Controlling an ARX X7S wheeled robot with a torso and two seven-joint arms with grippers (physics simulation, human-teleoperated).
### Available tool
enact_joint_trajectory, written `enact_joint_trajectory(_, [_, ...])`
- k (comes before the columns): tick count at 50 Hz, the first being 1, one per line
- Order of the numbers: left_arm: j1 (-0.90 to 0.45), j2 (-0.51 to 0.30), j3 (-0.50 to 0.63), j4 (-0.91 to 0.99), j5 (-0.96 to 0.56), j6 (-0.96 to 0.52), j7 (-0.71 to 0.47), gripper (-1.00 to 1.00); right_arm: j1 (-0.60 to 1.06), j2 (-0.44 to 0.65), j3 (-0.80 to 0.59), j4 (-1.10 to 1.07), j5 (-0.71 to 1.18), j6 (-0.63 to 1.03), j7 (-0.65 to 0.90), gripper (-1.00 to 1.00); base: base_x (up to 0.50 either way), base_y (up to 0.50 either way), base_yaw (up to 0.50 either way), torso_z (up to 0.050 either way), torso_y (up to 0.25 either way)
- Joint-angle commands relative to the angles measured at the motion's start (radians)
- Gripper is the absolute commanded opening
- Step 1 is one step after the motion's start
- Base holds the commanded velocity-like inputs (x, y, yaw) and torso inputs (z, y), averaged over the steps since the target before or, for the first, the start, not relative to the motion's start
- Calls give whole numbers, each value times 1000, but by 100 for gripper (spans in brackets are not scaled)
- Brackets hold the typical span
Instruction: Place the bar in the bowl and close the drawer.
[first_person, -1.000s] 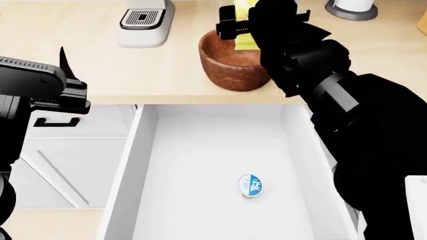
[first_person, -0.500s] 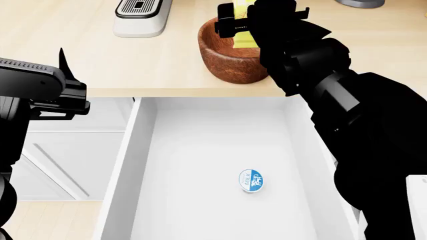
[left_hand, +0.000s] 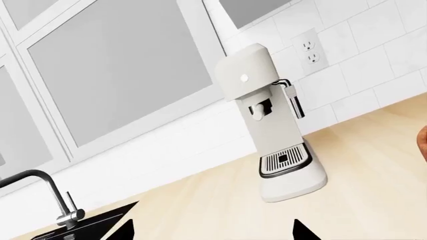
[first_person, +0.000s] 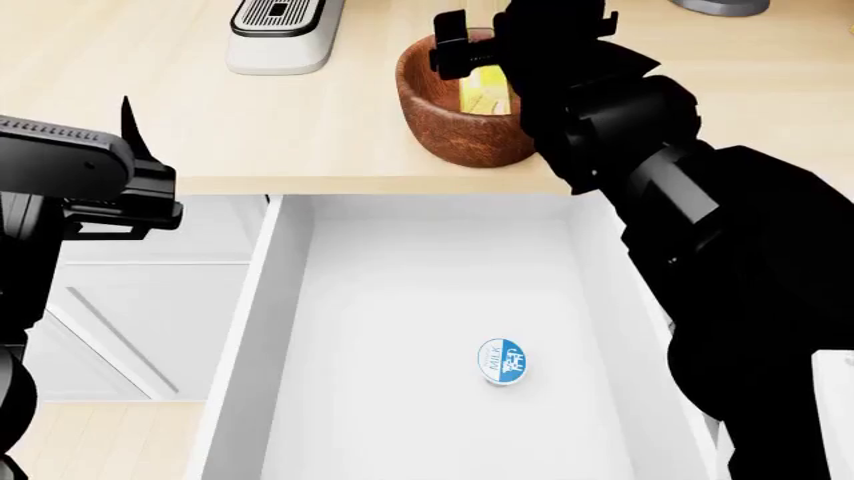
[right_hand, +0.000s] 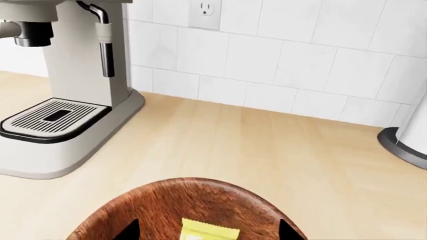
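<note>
The bar (first_person: 486, 93) is down inside the bowl (first_person: 454, 125) now, its yellow wrapper leaning against the far inner wall. From my right wrist I see the top edge of that wrapper (right_hand: 209, 230) sitting low in the bowl's (right_hand: 160, 205) grained brown hollow. My right gripper (first_person: 483, 48) hovers just over the bowl's rim, fingers spread apart with nothing between them; the two black tips (right_hand: 127, 231) stand either side of the bar without touching it.

The drawer (first_person: 300, 330) is pulled wide out, right below the counter edge in front of the bowl. Its white floor carries a single small round cup (first_person: 502, 361), blue-and-white lid up, nearer the drawer's front than the bowl. I can make out "MILK" on the lid's white half; the blue half has letters I can't read.

My left gripper (first_person: 127, 175) hangs off to the side of the bowl, out past the drawer's wall, over the lower cabinets. Its tips (left_hand: 127, 231) show apart and bare. Beyond them stands the coffee machine (left_hand: 270, 125), no readable marking on it, and its drip tray (first_person: 278, 14) sits beside the bowl on the countertop (first_person: 200, 110).
</note>
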Motion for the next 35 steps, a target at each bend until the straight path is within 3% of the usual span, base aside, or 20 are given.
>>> enact_joint_trajectory(1, [7, -2, -1, 1, 0, 4, -3, 100, -3, 0, 2, 0, -11, -2, 1, 100, 0, 0, 0, 0, 0])
enact_joint_trajectory(16, [18, -1, -8, 7, -8, 25, 4, 100, 9, 0, 6, 4, -28, -10, -3, 100, 0, 0, 0, 0, 8])
enact_joint_trajectory(35, [5, 1, -4, 5, -20, 26, 10, 100, 43, 0, 10, 1, -13, -15, -20, 100, 0, 0, 0, -3, 250])
